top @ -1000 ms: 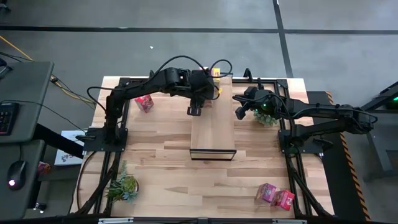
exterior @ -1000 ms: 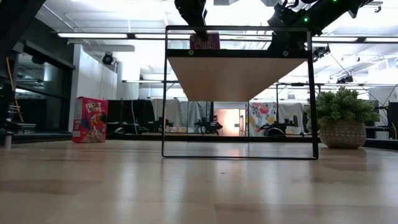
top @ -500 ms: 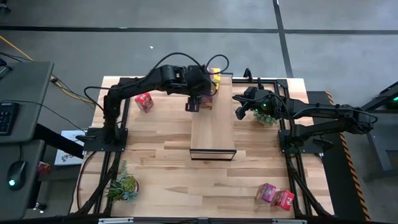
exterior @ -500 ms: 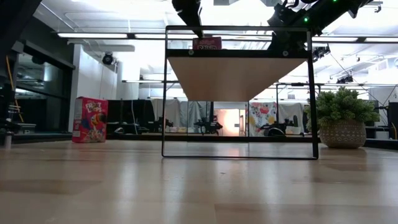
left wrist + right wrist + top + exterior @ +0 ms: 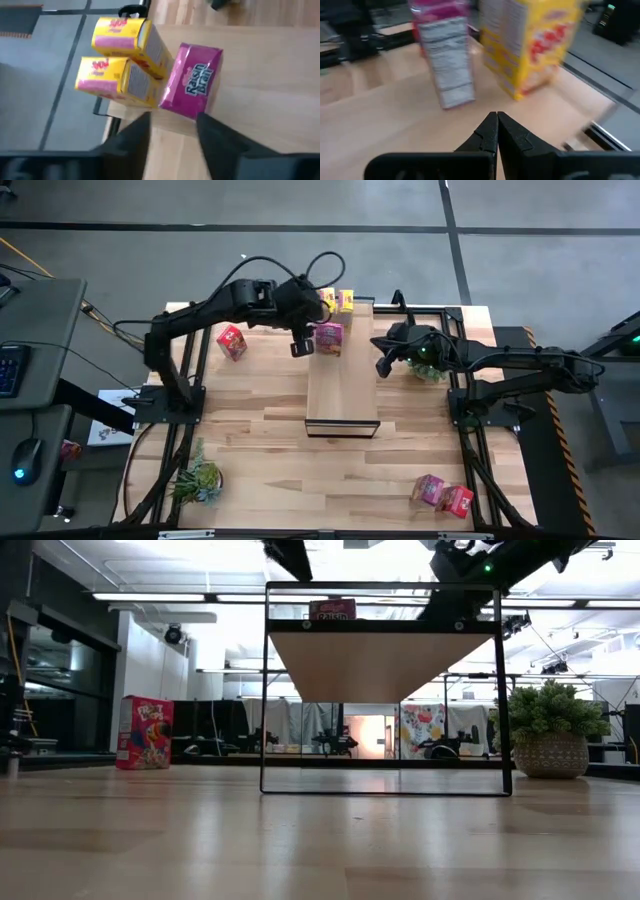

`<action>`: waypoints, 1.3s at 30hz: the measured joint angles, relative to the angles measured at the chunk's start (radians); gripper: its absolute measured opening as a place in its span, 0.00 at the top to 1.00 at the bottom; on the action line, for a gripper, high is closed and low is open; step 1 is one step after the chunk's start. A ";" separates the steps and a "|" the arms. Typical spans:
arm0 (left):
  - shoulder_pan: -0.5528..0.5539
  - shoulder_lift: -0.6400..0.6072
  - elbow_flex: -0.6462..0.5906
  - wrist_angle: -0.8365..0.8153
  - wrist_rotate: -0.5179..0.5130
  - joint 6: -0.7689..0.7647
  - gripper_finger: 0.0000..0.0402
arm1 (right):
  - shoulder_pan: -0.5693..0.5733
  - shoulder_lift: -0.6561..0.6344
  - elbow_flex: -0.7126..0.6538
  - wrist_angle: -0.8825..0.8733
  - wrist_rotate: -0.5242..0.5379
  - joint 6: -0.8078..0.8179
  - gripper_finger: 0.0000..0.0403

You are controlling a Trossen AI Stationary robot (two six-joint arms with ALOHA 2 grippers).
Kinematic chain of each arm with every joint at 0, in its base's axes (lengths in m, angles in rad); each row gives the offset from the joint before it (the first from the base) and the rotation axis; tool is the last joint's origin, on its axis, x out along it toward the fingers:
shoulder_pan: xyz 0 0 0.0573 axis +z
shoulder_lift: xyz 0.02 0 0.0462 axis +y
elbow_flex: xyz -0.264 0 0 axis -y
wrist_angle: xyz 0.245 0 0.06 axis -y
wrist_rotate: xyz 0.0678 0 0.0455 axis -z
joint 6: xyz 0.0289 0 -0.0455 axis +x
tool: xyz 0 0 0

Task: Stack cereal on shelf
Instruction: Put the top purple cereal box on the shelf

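Note:
The shelf is a raised light-wood board with a dark frame. Two yellow cereal boxes stand side by side at its far end. A pink box stands just nearer, resting on its bottom. My left gripper is open and hovers just left of the pink box, touching nothing. My right gripper is shut and waits off the shelf's right edge. A red box stands on the table left of the shelf. A pink box and a red box sit at the near right.
One potted plant sits under my right arm and another at the near left corner. The near half of the shelf board is bare. In the low view, the shelf stands on thin dark legs, with the red box to the left.
My left gripper has risen off the pink box and drawn back toward the table's left edge. The pink box stays standing on the shelf beside the yellow boxes.

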 joint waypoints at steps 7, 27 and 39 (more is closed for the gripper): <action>0.004 -0.322 -0.604 0.555 0.034 -0.041 0.96 | 0.050 0.064 0.000 0.156 -0.111 -0.100 1.00; 0.036 -0.409 -1.268 1.404 0.196 -0.216 1.00 | -0.013 0.308 0.000 0.508 0.032 -0.108 1.00; 0.039 -0.378 -1.267 1.484 0.248 -0.208 1.00 | -0.021 0.331 0.003 0.535 0.011 -0.104 1.00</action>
